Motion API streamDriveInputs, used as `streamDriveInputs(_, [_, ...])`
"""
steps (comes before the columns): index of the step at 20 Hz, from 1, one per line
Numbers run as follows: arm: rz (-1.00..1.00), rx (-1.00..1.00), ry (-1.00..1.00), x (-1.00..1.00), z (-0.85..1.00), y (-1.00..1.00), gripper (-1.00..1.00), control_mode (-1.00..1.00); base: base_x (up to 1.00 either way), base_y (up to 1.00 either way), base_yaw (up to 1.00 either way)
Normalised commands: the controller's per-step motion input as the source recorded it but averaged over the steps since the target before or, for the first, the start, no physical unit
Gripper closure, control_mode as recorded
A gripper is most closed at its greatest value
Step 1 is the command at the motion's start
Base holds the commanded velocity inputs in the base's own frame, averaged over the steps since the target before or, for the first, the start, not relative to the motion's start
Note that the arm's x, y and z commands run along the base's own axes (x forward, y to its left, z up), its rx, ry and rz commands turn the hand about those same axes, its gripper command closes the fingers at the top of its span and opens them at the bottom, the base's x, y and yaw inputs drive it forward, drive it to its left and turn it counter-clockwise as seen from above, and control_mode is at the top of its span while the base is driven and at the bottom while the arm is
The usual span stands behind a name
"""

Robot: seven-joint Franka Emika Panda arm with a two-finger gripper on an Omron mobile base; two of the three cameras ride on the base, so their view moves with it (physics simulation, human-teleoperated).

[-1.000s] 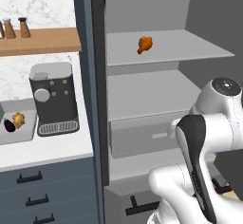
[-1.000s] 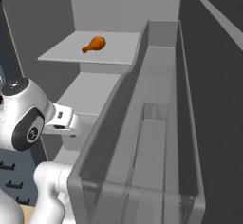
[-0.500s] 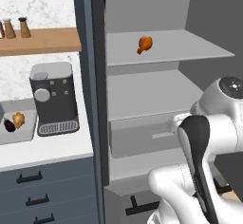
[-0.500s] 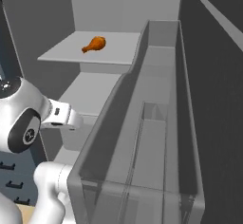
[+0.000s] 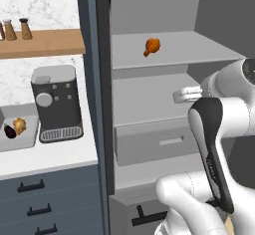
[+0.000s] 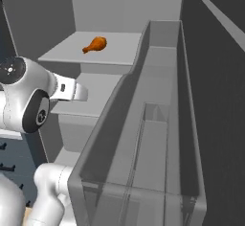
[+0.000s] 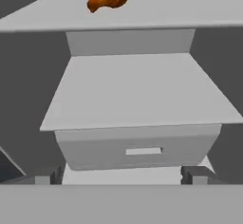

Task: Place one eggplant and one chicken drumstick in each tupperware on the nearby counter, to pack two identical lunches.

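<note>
**Drumstick on the upper fridge shelf, fingers spread and empty**

My gripper points into the open fridge with its fingers wide apart, holding nothing. The small orange-brown chicken drumstick lies alone on the upper grey fridge shelf, above my line of reach. I judge it light, firm and a little rounded, likely to roll; the plump end gives the surest hold, not the thin bone. On the white countertop, the light grey shallow tupperware tray already holds a dark eggplant and another drumstick.
</note>
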Motion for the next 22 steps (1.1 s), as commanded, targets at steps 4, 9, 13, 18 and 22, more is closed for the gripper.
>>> streamDriveInputs(4, [0.0,0.0,0.0,0.45,0.8,0.16,-1.0,-1.0,0.0,0.0,0.0])
streamDriveInputs(9, [-0.03,0.0,-0.01,0.49,0.52,0.22,-1.0,-1.0,0.0,0.0,0.0])
streamDriveInputs(13, [0.0,0.0,-0.01,0.6,0.24,0.09,-1.0,-1.0,0.0,0.0,0.0])
streamDriveInputs(18, [0.0,0.07,0.02,0.83,0.0,0.0,-1.0,-1.0,0.0,0.0,0.0])
streamDriveInputs(22, [-0.01,0.04,0.07,0.89,0.0,0.0,-1.0,-1.0,0.0,0.0,0.0])
